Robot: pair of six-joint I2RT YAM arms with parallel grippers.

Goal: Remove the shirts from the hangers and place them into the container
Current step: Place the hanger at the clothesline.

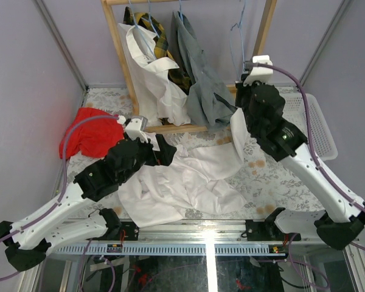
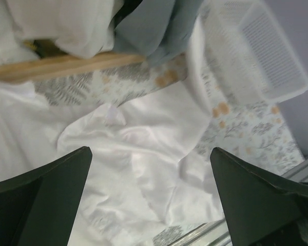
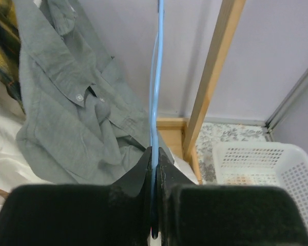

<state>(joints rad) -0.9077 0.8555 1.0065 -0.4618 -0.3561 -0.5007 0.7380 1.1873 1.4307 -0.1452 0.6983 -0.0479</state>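
Observation:
One white shirt [image 1: 170, 188] [image 2: 138, 138] lies crumpled on the table, a strip of it rising toward my right arm. My left gripper [image 1: 165, 152] [image 2: 150, 154] moves open high above it, nothing between its fingers. My right gripper [image 1: 250, 68] [image 3: 155, 151] is shut on the wire of a light-blue hanger [image 1: 238, 27] [image 3: 156, 77] at the rack's right end. Another white shirt [image 1: 152, 73], a plaid shirt [image 1: 161, 39] and a grey shirt [image 1: 204, 85] [image 3: 77, 118] hang on the rack. The white mesh container [image 1: 316, 121] [image 2: 262, 51] [image 3: 262, 164] sits at the right.
The wooden rack [image 1: 264, 30] [image 3: 215, 66] stands at the back, its base bar [image 1: 170, 128] [image 2: 61, 65] lying just beyond the shirt on the table. A red cloth [image 1: 91, 137] lies at the left. Purple walls close in both sides.

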